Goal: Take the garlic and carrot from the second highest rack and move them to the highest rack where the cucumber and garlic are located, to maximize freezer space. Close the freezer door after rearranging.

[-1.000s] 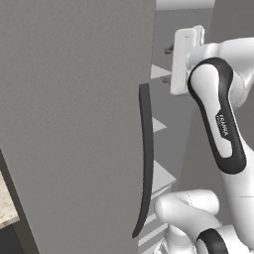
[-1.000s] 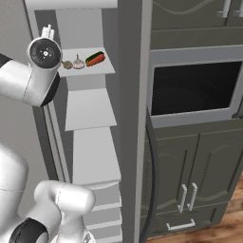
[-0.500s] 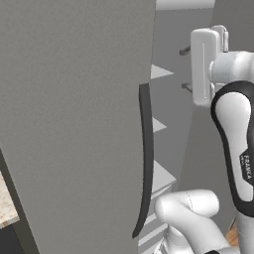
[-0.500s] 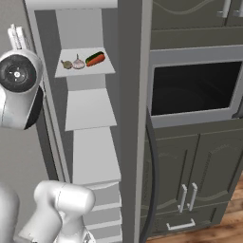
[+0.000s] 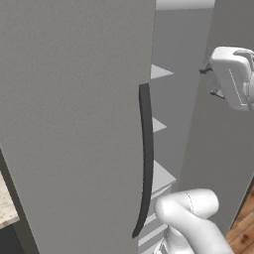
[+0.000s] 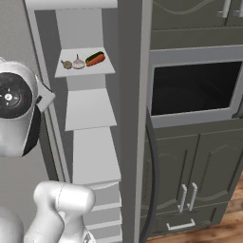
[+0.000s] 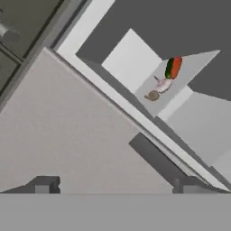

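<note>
The gripper [image 7: 113,185] holds nothing, its two fingertips [image 7: 43,185] spread wide, facing the closed door beside the open freezer. Well beyond the fingers, on the highest rack [image 6: 107,69], lie the carrot [image 6: 96,60] touching the cucumber [image 6: 94,56], then a pale bulb and a brown one, probably garlic [image 6: 78,63], just beside them. The second highest rack [image 6: 90,111] below is bare.

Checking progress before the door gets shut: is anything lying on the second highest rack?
No: the second highest rack is bare in the right base view.
</note>
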